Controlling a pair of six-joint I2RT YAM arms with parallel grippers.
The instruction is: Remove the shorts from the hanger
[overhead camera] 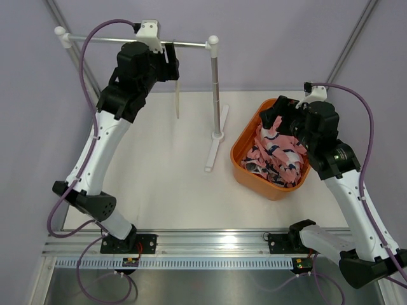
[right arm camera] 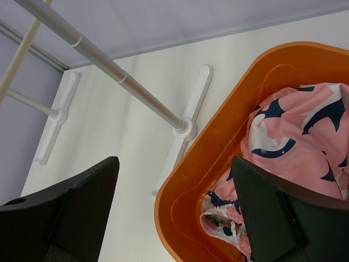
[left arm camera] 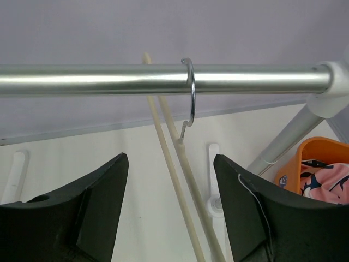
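From overhead my left end effector (overhead camera: pixel 166 63) sat up at the rail (overhead camera: pixel 191 44), toward 11 o'clock on the surface (overhead camera: pixel 159 184), but that view hid how its fingers stood. My left wrist camera showed them spread wide and gripping nothing. The hanger (left arm camera: pixel 186 164) hung between them, apparently touching neither, its thin wire hook (left arm camera: pixel 191 93) looped over the smooth, shiny metal tube. The hanger was bare, two slim cream arms running down toward 6 o'clock. The shorts (overhead camera: pixel 276 155) lay crumpled in the glossy orange basket (overhead camera: pixel 241 149) at 3 o'clock, soft pink cloth with navy and white blotches. My right end effector (right arm camera: pixel 174 164) hovered over the basket's 12 o'clock rim, also parted and empty. Its wrist view showed the shorts lying against the basket's inner wall, below the rounded lip. The stand's grey post (overhead camera: pixel 216 89) and flat white foot (overhead camera: pixel 215 152) stood between hanger and basket, just beside the basket. A broad stretch of pale matte surface lay open from 6 to 9 o'clock.
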